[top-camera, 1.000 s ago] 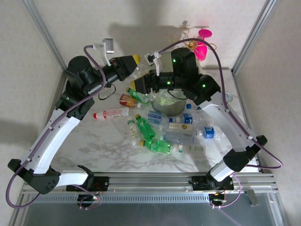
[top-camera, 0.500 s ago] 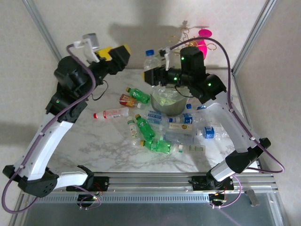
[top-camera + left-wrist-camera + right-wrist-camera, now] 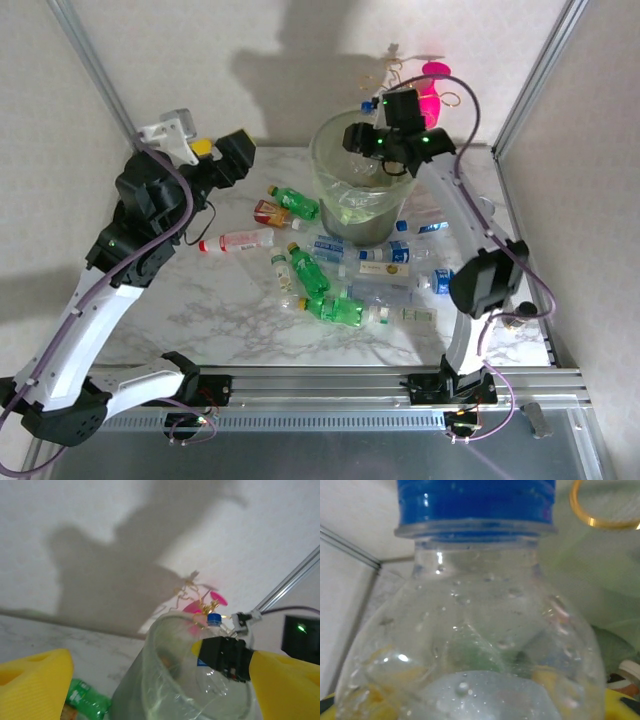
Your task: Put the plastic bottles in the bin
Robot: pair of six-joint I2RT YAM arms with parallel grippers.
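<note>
My right gripper (image 3: 362, 136) is shut on a clear bottle with a blue cap (image 3: 368, 104), held upright at the far rim of the bin (image 3: 330, 190). That clear bottle (image 3: 475, 630) sits right up against the right wrist camera, and from the left wrist the clear bottle (image 3: 214, 625) hangs inside the bin (image 3: 150, 680). My left gripper (image 3: 245, 152) stands open to the left of the bin with nothing between its yellow fingers (image 3: 35, 680). Several bottles lie on the table in front of the bin, among them a green bottle (image 3: 308, 268), another green one (image 3: 296, 200) and a red-labelled one (image 3: 238, 240).
A pink-and-gold ornament (image 3: 430, 95) stands behind the bin by the back wall. An orange-brown bottle (image 3: 268, 213) and clear blue-labelled bottles (image 3: 385, 255) crowd the table's middle. Metal frame posts (image 3: 530, 90) rise at both back corners.
The left gripper has let go of the clear bottle and drawn back to the left. The right gripper has carried the bottle right and back, to the bin's far rim.
</note>
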